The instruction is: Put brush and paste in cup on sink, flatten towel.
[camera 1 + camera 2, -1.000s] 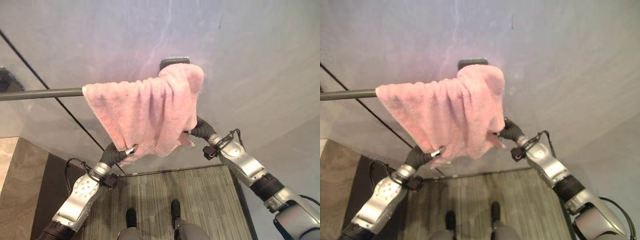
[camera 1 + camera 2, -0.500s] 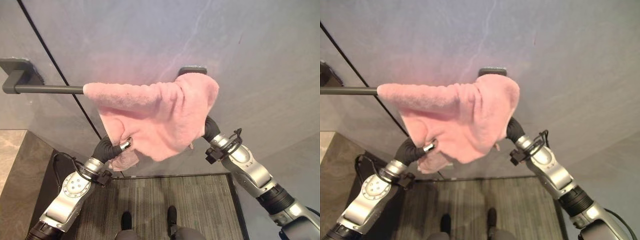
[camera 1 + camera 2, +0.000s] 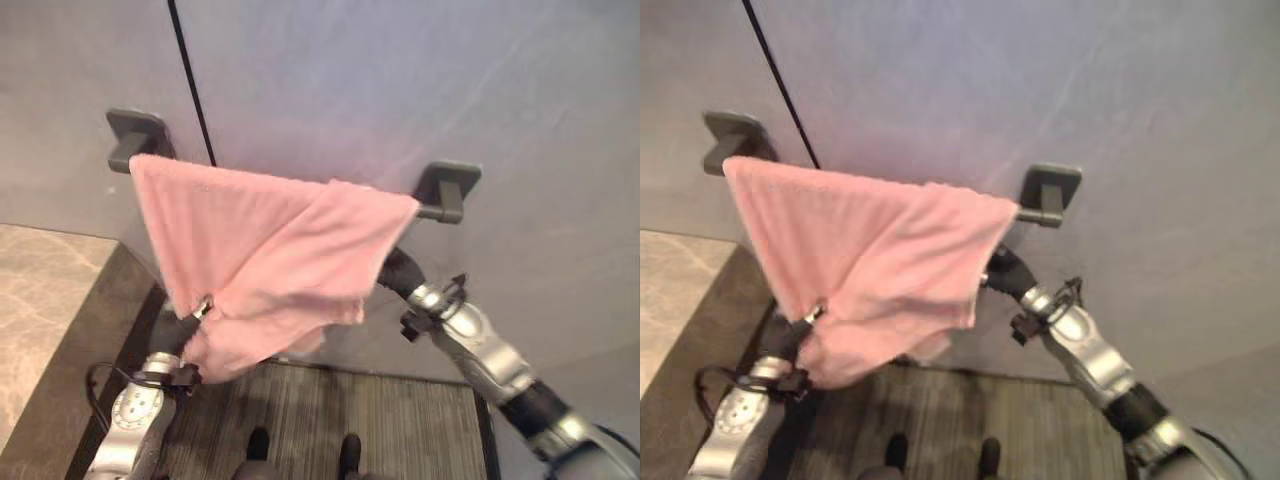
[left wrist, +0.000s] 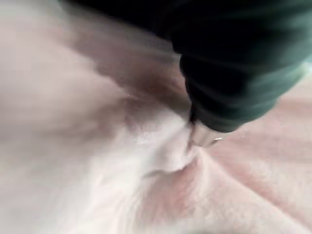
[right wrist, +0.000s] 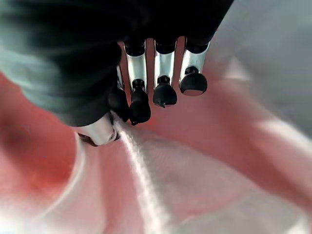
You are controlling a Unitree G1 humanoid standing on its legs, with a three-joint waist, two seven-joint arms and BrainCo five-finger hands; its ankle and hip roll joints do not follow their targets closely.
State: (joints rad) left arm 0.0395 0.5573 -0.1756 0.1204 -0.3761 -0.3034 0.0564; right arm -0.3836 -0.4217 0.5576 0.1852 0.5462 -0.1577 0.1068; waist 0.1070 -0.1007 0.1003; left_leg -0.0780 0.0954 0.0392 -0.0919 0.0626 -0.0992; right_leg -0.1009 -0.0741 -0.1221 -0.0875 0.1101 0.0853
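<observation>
Both hands pinch the pink towel below the towel bar, apparently to spread it: left hand, right hand.

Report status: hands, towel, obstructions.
Left hand pinching the pink towel at its lower edge. Right hand pinching its right edge. Towel on the rail, now spread along it. No obstructions seen.

Head stereo pair downward; wrist cameras close
</observation>
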